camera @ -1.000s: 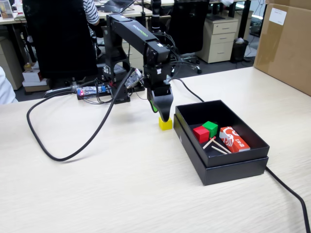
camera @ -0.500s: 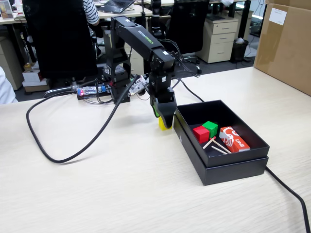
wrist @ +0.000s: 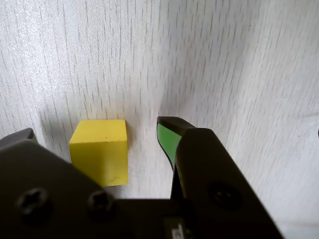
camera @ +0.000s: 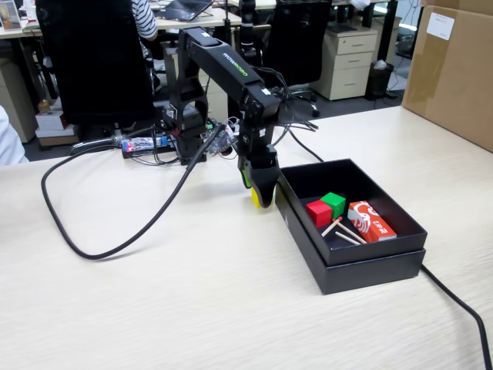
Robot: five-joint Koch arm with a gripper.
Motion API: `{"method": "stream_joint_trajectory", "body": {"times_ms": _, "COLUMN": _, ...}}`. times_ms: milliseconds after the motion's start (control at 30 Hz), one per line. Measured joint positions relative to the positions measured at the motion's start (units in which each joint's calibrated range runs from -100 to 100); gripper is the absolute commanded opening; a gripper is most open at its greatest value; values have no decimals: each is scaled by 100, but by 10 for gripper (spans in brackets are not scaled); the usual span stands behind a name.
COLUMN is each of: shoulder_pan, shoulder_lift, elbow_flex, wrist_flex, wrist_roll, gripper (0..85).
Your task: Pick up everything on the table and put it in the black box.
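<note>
- One table [camera: 192, 308], pale wood grain, carries everything; a thick black cable [camera: 100, 247] loops across it in the fixed view.
- The arm [camera: 223, 69] reaches down just beside the left wall of the box, with pale lettering on its upper link that looks like "WOWROBO", though it is small and I may misread it.
- The box [camera: 370, 266] is black, open-topped and shallow. Inside lie a red cube [camera: 317, 213], a green cube [camera: 333, 203], an orange-red carton [camera: 371, 220] with white print too small to read, and a few thin sticks [camera: 344, 231].
- The gripper [wrist: 107, 142] is spread apart, not grasping anything: in the wrist view the green-lined jaw stands clear to the right of the cube, and the other jaw's tip shows at the left edge.
- The yellow cube [wrist: 101, 150] sits on the table between the jaws, outside the box and near its left wall. It looks like painted wood: light, stiff, not fragile, with flat smooth faces that might slip a little. The sound hold would be on two opposite flat sides, squarely, near mid-height. No writing on it.
</note>
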Motion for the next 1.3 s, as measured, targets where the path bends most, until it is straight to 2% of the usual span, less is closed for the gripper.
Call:
{"method": "stream_joint_trajectory", "body": {"times_ms": 67, "shoulder_pan": 0, "shoulder_lift": 78, "elbow_flex": 0, "wrist_flex": 54, "wrist_roll": 0, "gripper": 342}}
{"method": "stream_joint_trajectory", "body": {"times_ms": 200, "shoulder_pan": -24, "shoulder_lift": 104, "elbow_flex": 0, "wrist_flex": 271, "wrist_roll": 10, "gripper": 17}}
{"method": "stream_joint_trajectory", "body": {"times_ms": 467, "shoulder_pan": -147, "shoulder_lift": -117, "elbow_flex": -46, "wrist_flex": 619, "wrist_roll": -103, "gripper": 9}}
{"method": "stream_joint_trajectory", "body": {"times_ms": 600, "shoulder_pan": -293, "shoulder_lift": -1074, "elbow_flex": -64, "wrist_flex": 658, "wrist_roll": -210, "gripper": 9}}
{"method": "stream_joint_trajectory", "body": {"times_ms": 633, "shoulder_pan": -337, "shoulder_lift": -1851, "elbow_flex": -55, "wrist_flex": 658, "wrist_roll": -347, "gripper": 9}}
{"method": "stream_joint_trajectory", "body": {"times_ms": 733, "shoulder_pan": -337, "shoulder_lift": -2563, "elbow_flex": 456, "wrist_flex": 619, "wrist_roll": -488, "gripper": 9}}
{"method": "stream_joint_trajectory", "body": {"times_ms": 867, "shoulder_pan": -288, "shoulder_lift": -2718, "elbow_flex": 1214, "wrist_flex": 612, "wrist_roll": -713, "gripper": 9}}
{"method": "stream_joint_trajectory", "body": {"times_ms": 1000, "shoulder_pan": -117, "shoulder_lift": -2408, "elbow_flex": 1880, "wrist_flex": 604, "wrist_roll": -806, "gripper": 9}}
{"method": "stream_joint_trajectory", "body": {"times_ms": 1100, "shoulder_pan": 49, "shoulder_lift": -1502, "elbow_flex": 2693, "wrist_flex": 612, "wrist_roll": -811, "gripper": 9}}
{"method": "stream_joint_trajectory", "body": {"times_ms": 1300, "shoulder_pan": 225, "shoulder_lift": 142, "elbow_flex": 3040, "wrist_flex": 612, "wrist_roll": -806, "gripper": 11}}
